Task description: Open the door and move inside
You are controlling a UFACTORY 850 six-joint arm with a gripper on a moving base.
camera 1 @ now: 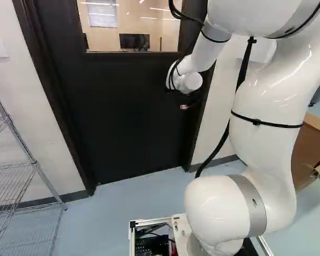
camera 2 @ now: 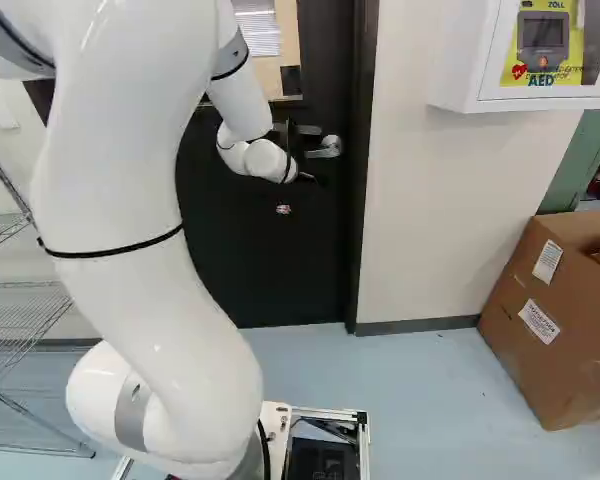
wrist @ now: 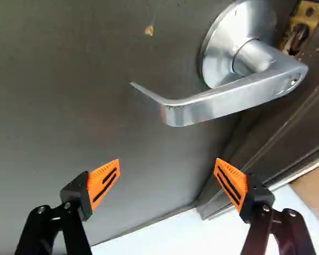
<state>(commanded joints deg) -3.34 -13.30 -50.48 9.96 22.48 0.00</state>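
The gripper [camera 1: 185, 105] is in front of the black door [camera 1: 133, 117] in the left base view. In the wrist view the gripper [wrist: 168, 166] stands open, its orange pads wide apart with nothing between them. Ahead of it the silver lever handle [wrist: 228, 101] juts from the door, not touching either finger. The handle [camera 2: 327, 147] also shows beside the wrist in the right base view. The door stands in its dark frame [camera 2: 363, 200]; whether it is latched I cannot tell. A brass plate [wrist: 303, 26] shows at the door's edge near the handle.
A wire shelf [camera 1: 10, 184] stands left of the door. To its right are a wall [camera 2: 420, 220], a white AED cabinet [camera 2: 525, 103] and a cardboard box [camera 2: 540, 330] on the floor. The door's window [camera 1: 130, 26] shows a room with a monitor.
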